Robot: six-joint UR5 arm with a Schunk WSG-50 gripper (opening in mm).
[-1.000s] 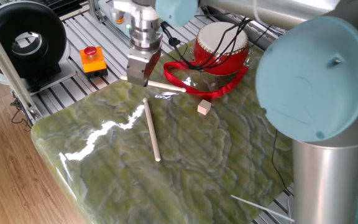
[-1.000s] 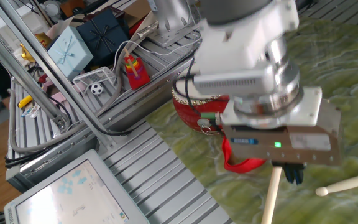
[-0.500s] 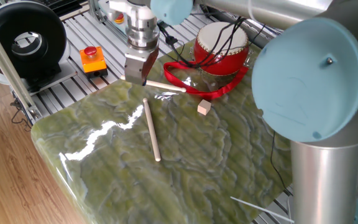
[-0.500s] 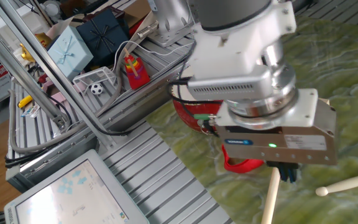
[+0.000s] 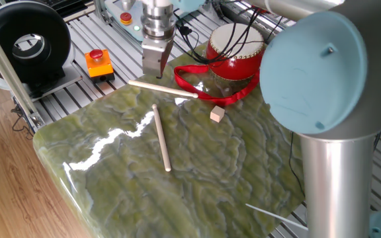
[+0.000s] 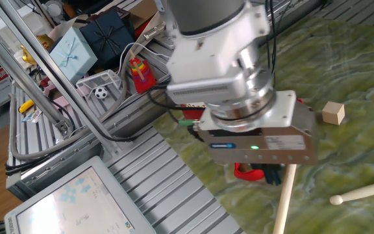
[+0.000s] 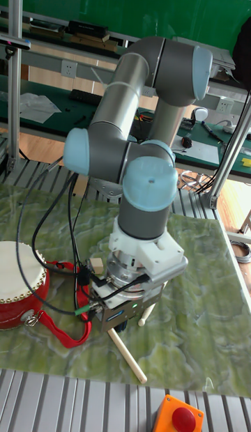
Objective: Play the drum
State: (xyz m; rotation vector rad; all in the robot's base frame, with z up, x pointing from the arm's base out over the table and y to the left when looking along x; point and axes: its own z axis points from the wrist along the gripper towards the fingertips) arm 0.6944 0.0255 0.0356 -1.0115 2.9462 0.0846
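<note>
One fixed view: gripper [image 5: 156, 71] above far end of one drumstick [image 5: 163, 89], jaws' spacing cannot be told; second drumstick [image 5: 161, 137] loose on green table [image 5: 197, 172]; drum [image 5: 235, 50] at table's far edge, red ribbon [image 5: 213, 94] trailing; wooden cube [image 5: 217, 114] beside ribbon

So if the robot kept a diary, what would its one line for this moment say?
task: play drum | gripper: above end of nearer drumstick, holds nothing, jaws unclear | second stick: on mat | drum: untouched
</note>
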